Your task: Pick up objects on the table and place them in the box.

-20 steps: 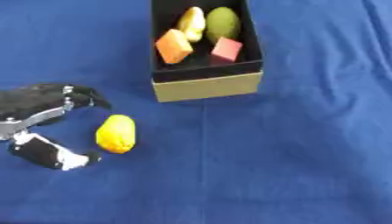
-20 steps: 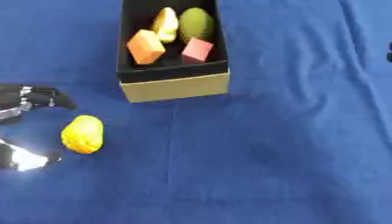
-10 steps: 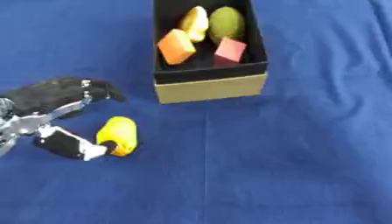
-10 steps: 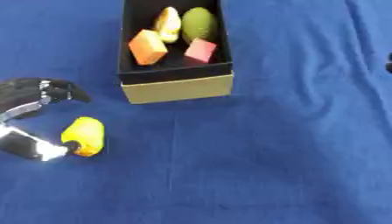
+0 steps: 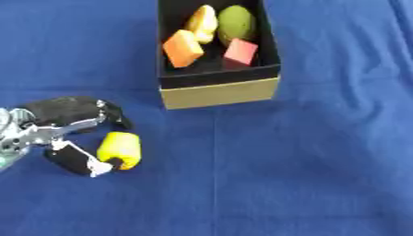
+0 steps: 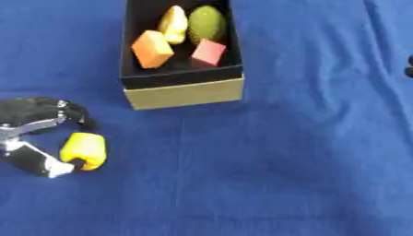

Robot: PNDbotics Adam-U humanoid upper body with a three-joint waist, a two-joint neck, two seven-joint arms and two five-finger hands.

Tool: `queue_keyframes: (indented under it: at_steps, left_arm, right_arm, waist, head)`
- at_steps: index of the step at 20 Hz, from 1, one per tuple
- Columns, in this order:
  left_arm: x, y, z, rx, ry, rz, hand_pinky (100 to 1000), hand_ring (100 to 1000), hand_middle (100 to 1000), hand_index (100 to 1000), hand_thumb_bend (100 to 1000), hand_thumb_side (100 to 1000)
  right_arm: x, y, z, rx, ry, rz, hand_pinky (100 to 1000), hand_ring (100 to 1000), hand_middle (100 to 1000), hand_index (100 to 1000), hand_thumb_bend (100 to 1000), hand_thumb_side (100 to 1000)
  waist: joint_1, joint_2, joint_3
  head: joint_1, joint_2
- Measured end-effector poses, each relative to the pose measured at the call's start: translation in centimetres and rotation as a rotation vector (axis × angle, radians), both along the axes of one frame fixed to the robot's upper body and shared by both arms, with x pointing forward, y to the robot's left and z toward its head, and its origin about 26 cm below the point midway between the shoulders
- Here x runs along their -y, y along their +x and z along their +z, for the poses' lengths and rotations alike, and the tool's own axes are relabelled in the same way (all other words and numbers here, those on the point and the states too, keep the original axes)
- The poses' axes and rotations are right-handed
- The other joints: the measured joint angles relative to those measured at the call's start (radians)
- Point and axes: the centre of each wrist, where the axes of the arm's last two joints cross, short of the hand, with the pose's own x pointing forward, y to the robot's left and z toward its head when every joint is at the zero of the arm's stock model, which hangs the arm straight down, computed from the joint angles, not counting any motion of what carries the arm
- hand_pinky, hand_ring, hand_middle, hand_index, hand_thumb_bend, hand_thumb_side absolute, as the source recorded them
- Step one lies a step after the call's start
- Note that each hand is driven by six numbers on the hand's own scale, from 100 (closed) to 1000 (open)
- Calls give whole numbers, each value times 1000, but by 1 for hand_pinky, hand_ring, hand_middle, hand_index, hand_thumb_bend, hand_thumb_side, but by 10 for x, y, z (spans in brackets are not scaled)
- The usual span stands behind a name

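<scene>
Surface: blue cloth [image 5: 306, 152].
Box [image 5: 219, 91]: upper centre, four pieces inside.
Left hand [image 5: 61, 133]: lower left, now open around yellow object [image 5: 119, 148], previously apart.

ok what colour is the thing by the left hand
Yellow, with an orange tint at its lower end. The yellow object sits between the left hand's fingers, clearest in the left eye view.

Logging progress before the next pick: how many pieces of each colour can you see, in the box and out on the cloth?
Yellow: 2, one in the box, one on the cloth at the left hand
Orange: 1, block in the box
Green: 1, oval piece in the box
Red: 1, cube in the box
Total: 5, with 4 in the box and 1 outside.
</scene>
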Motion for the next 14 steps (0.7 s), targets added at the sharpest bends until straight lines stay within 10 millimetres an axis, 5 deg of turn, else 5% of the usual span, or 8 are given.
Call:
queue_keyframes:
  at_steps: [3, 8, 14]
  left_arm:
    - [1, 0, 1, -2, 14, -10, 790, 683, 587, 735, 138, 207]
    - [7, -9, 5, 46, 0, -46, 781, 676, 581, 727, 100, 100]
    - [6, -16, 39, 215, -68, -105, 784, 671, 583, 735, 100, 100]
  right_arm:
    - [-1, 0, 0, 1, 2, 0, 774, 786, 732, 821, 100, 541]
    - [-1, 0, 0, -2, 8, -1, 776, 788, 734, 823, 100, 540]
    - [0, -1, -2, 0, 7, -1, 778, 790, 736, 823, 100, 550]
  waist:
    - [0, 0, -1]
    - [0, 0, 1]
    - [10, -5, 2]
  head:
    - [0, 0]
    - [-1, 0]
    - [-6, 0]
